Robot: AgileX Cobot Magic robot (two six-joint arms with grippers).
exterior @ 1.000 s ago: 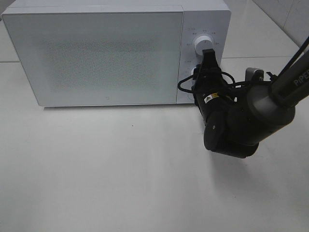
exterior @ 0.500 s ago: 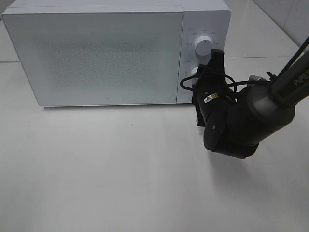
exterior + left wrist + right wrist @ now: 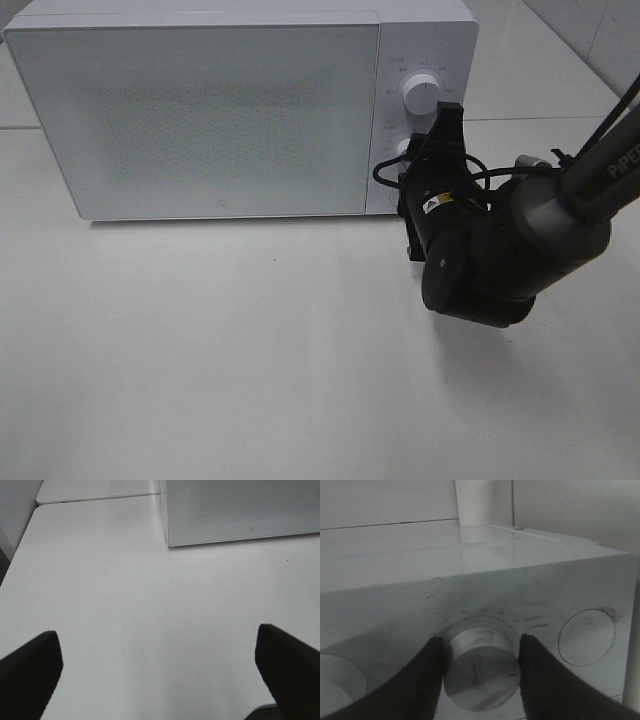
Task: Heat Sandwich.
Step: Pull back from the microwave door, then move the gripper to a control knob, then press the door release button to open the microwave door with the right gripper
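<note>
The sandwich is out of view. The white microwave point(image 3: 200, 110) stands at the back of the table with its door closed. My right gripper point(image 3: 430, 135) is at its control panel, shut on the lower knob point(image 3: 480, 672), with one dark finger point(image 3: 420, 685) pressed against each side of it. The upper knob point(image 3: 420, 93) is free. My left gripper point(image 3: 160, 680) hangs open over bare table to the left of the microwave, with nothing between its fingers point(image 3: 30, 672).
A flat round button point(image 3: 585, 637) sits on the panel beside the gripped knob. The right arm's bulky black wrist point(image 3: 490, 260) hovers over the table in front of the panel. White table point(image 3: 250, 350) stretches in front of the microwave.
The right gripper has rolled clockwise on the lower knob, its visible finger swinging to the right. It has held still over the last half second. The left gripper has not moved.
</note>
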